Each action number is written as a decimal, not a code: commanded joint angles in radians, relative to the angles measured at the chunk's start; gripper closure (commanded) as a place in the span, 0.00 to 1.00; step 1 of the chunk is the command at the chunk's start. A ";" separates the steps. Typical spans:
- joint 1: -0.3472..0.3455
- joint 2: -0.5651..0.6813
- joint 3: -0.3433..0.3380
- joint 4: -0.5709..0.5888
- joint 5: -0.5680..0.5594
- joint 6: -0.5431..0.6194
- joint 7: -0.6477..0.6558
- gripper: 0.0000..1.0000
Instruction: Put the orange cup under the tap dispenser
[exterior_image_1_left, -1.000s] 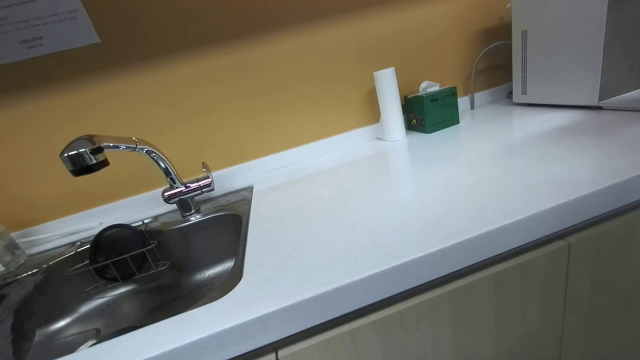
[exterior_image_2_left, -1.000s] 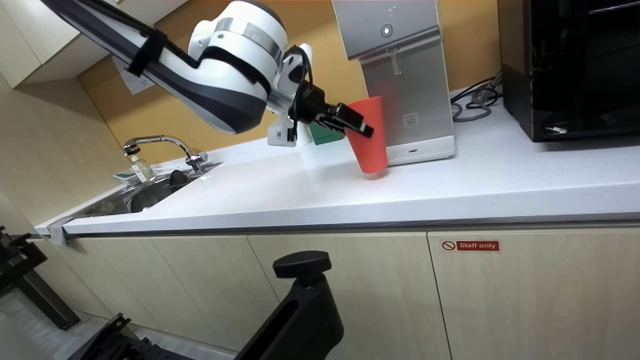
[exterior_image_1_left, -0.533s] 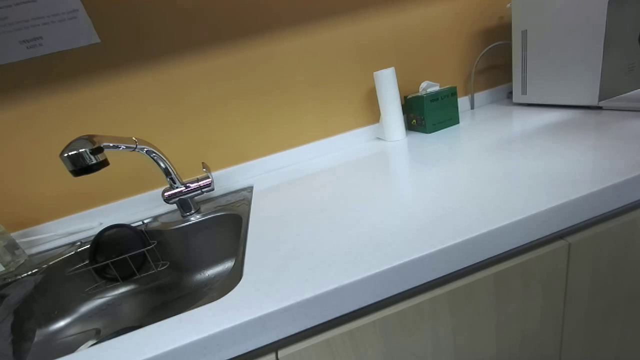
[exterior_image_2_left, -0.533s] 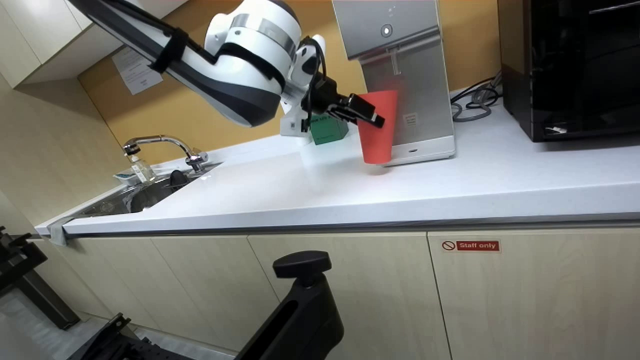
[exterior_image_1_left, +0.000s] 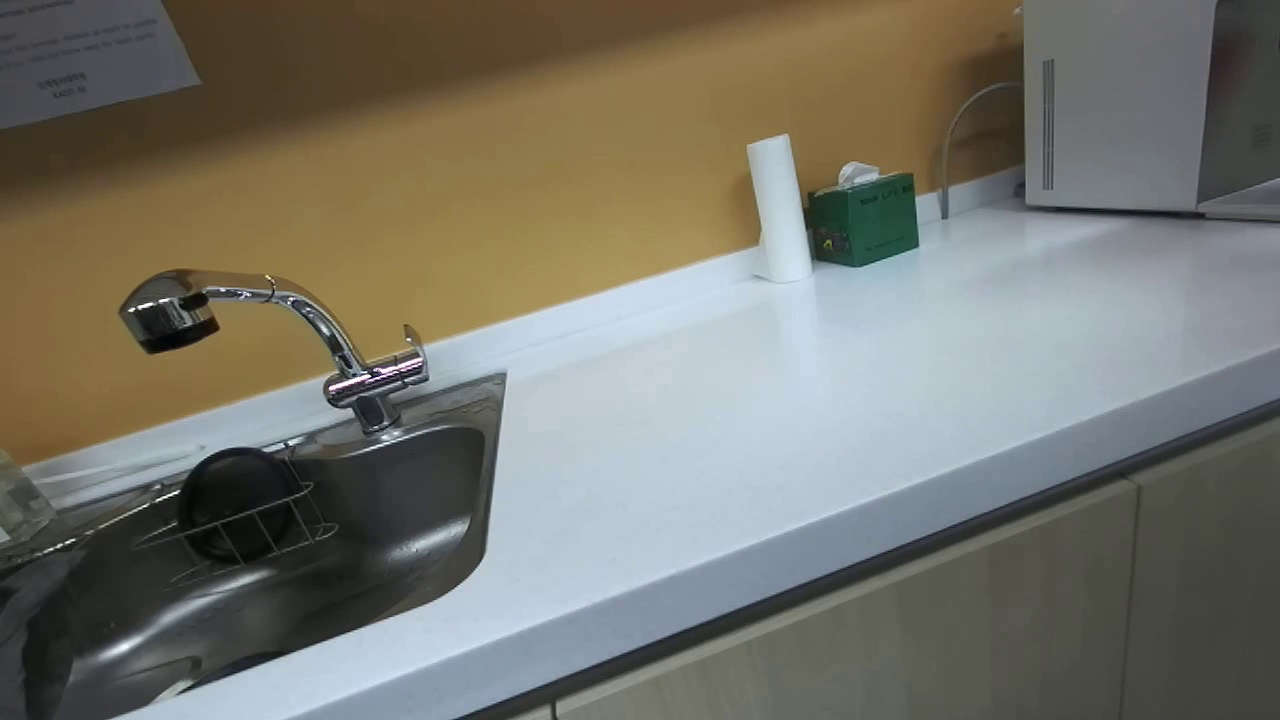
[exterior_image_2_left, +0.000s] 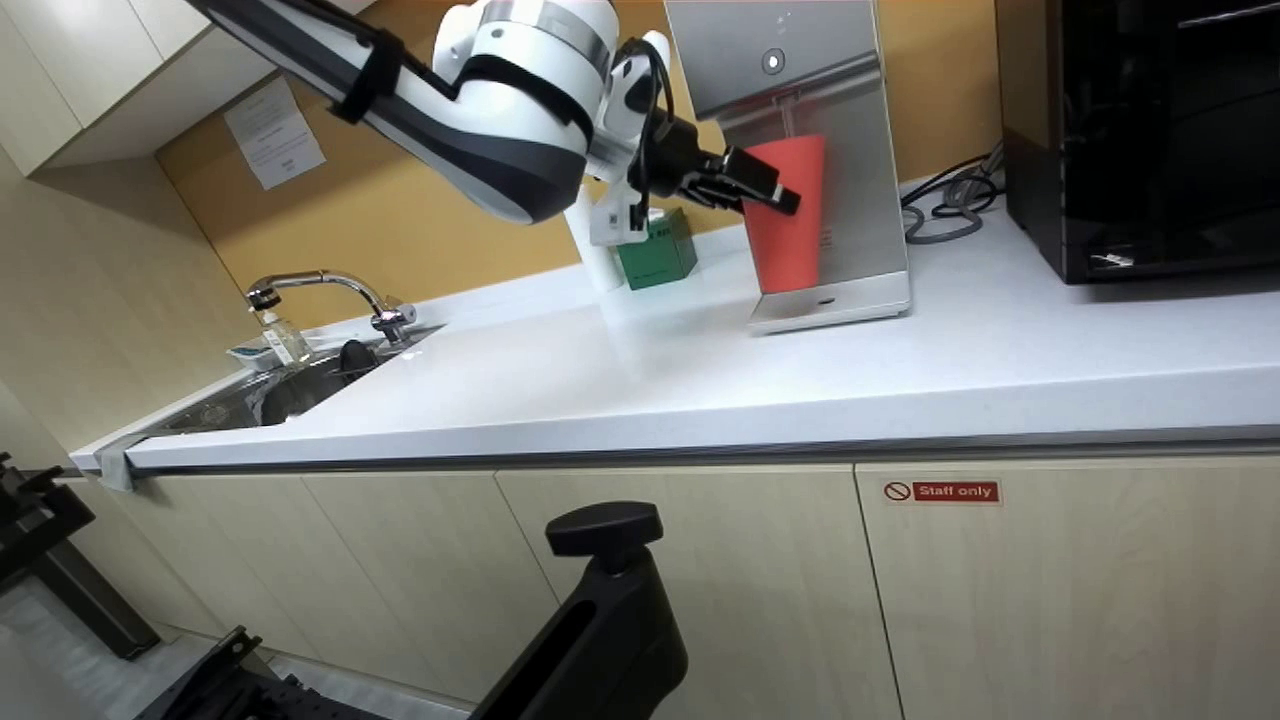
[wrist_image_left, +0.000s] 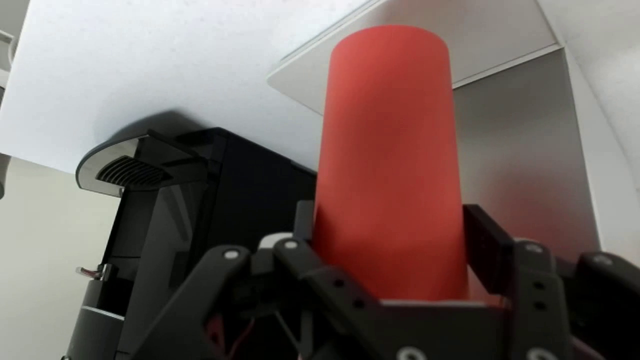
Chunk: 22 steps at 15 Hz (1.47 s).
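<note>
The orange cup (exterior_image_2_left: 788, 255), a red-orange tumbler, is held nearly upright by my gripper (exterior_image_2_left: 772, 190). In the wrist view the fingers (wrist_image_left: 390, 227) press on both sides of the cup (wrist_image_left: 390, 140), its base pointing away from the camera. The tap dispenser (exterior_image_2_left: 862, 170) is a silver machine with a thin spout (exterior_image_2_left: 788, 118) over a low base (exterior_image_2_left: 840, 305). In that exterior view the cup overlaps the panel below the spout and the back of the base. I cannot tell whether the cup touches the base. The other exterior view shows only the dispenser's side (exterior_image_1_left: 1120, 110).
A green tissue box (exterior_image_2_left: 657, 255) and a white paper roll (exterior_image_1_left: 782, 210) stand by the wall, near the arm. A black appliance (exterior_image_2_left: 1170, 150) and cables (exterior_image_2_left: 960, 208) are beside the dispenser. A sink (exterior_image_1_left: 420, 500) with a chrome faucet (exterior_image_1_left: 320, 310) is farther along the counter.
My gripper has carried the cup up and to the right in the exterior view, from in front of the dispenser's edge to over its base. The dispenser's base now shows more fully.
</note>
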 joint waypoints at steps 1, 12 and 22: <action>0.015 0.063 -0.004 0.079 -0.087 -0.044 0.103 0.52; 0.005 0.167 0.018 0.158 -0.367 -0.024 0.349 0.32; -0.004 0.134 0.005 0.089 -0.337 -0.002 0.270 0.00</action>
